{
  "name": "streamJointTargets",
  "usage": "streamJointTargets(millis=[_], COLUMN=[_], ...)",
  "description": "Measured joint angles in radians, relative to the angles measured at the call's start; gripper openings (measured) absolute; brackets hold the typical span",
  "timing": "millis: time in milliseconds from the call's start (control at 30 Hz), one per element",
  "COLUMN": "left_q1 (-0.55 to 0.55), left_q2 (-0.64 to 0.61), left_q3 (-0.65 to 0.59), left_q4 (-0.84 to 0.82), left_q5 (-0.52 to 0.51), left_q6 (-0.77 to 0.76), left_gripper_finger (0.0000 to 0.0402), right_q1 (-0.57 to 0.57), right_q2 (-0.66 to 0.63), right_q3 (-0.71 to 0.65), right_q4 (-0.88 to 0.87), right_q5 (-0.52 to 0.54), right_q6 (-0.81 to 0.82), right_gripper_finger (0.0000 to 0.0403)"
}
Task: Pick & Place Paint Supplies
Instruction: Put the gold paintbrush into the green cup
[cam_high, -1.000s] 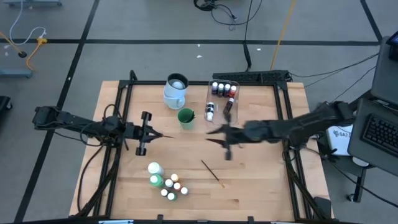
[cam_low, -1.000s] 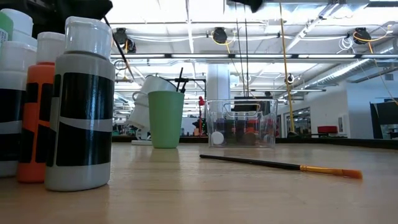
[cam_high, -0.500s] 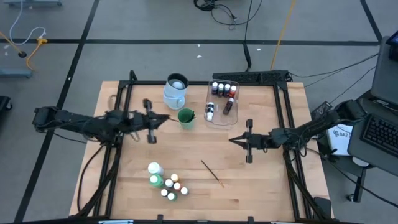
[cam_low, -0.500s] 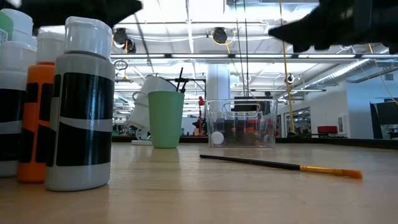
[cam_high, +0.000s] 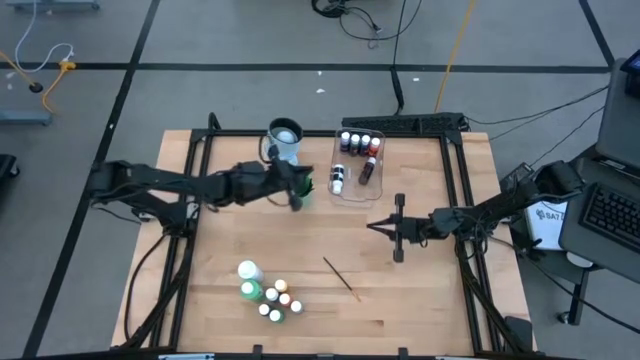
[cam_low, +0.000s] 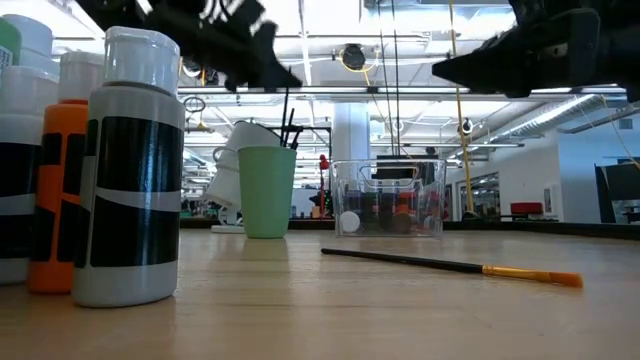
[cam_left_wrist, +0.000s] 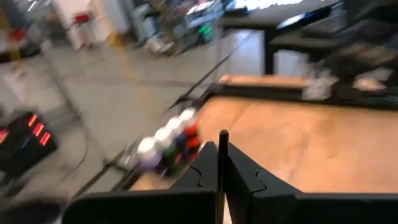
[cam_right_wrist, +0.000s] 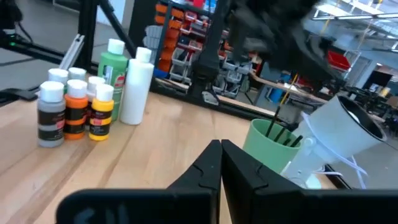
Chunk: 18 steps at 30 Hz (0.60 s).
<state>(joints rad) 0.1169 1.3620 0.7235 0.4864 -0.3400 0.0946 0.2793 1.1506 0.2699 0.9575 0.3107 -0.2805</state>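
Left end effector (cam_high: 297, 187) hangs over the green cup (cam_high: 300, 189) at the far-centre of the desk (cam_high: 420, 300), just beside the pale-blue jug (cam_high: 283, 143). Its fingers are pressed together around a thin dark brush (cam_left_wrist: 222, 163) that stands up between them in the left wrist view. Right end effector (cam_high: 375, 226) waits over bare desk right of centre, jaws closed, nothing in them.

Supplies lie in three places:
- clear tub (cam_high: 357, 190) at the far side, already holding several small bottles (cam_high: 358, 142);
- a cluster of bottles (cam_high: 268, 294) near the front left, two larger ones among them;
- one loose brush (cam_high: 341, 277) on the desk near the front, orange-tipped.

Risks, as judged:
- the left arm is high but close to cup and jug; a sideways swing lower down could tip either.
- the brush could miss the cup mouth or catch on the brushes already standing in it.
- a thin handle pinched end-on may slip or swivel.
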Motion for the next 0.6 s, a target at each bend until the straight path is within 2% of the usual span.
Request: streamJointTargets(millis=[167, 433, 600], left_q1=[0.006, -0.032, -0.034], left_q2=[0.075, 0.126, 0.162], left_q3=[0.0, 0.0, -0.001], left_q4=[0.01, -0.02, -0.033], left_q5=[-0.071, -0.179, -0.196], left_q6=[-0.063, -0.073, -0.075], left_gripper_finger=[0.0, 0.0, 0.0], right_q1=[0.004, 0.004, 0.004], right_q2=[0.0, 0.0, 0.0], right_q3=[0.0, 0.0, 0.0], right_q4=[-0.004, 0.006, 0.02], right_q5=[-0.001, 0.0, 0.0], right_q6=[-0.02, -0.024, -0.028], right_gripper_finger=[0.0003, 0.0002, 0.0002])
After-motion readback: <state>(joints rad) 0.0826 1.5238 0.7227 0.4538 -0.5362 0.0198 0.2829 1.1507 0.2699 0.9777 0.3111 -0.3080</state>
